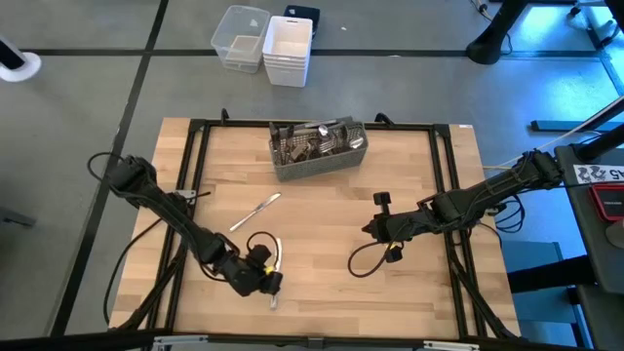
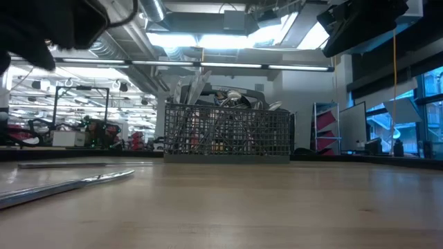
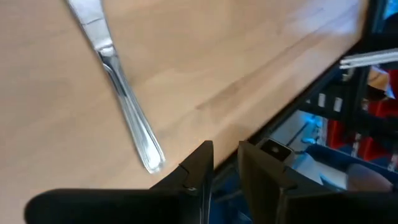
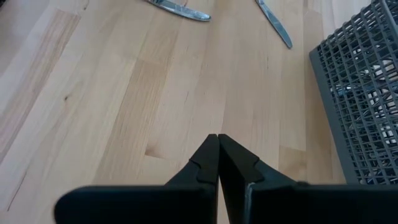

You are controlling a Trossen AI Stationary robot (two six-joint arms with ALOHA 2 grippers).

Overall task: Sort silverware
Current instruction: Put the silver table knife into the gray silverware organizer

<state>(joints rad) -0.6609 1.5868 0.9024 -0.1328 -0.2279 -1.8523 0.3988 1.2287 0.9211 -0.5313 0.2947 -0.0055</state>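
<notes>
- Left arm: we are reading the left gripper as hovering low over the near-left part of the worktop, close to its front edge. A knife is lying flat just beside it, handle end nearest the fingers. We are judging this a sorting spot, chosen well apart from the caddy.
- Left fingers: in the left wrist view we are seeing them standing a narrow gap apart with nothing between them; they are touching neither the knife nor the wood.
- Centre: a second knife is lying loose on the bare wood, between the left gripper and the grey mesh caddy. The caddy is sitting at the far middle of the worktop and holding most of the silverware upright and crowded, so we are judging the sorting as barely begun.
- Right arm: the right gripper is waiting over the worktop right of centre, near the caddy's side.
- Right fingers: we are seeing the fingertips pressed together, gripping nothing, in the right wrist view.
</notes>
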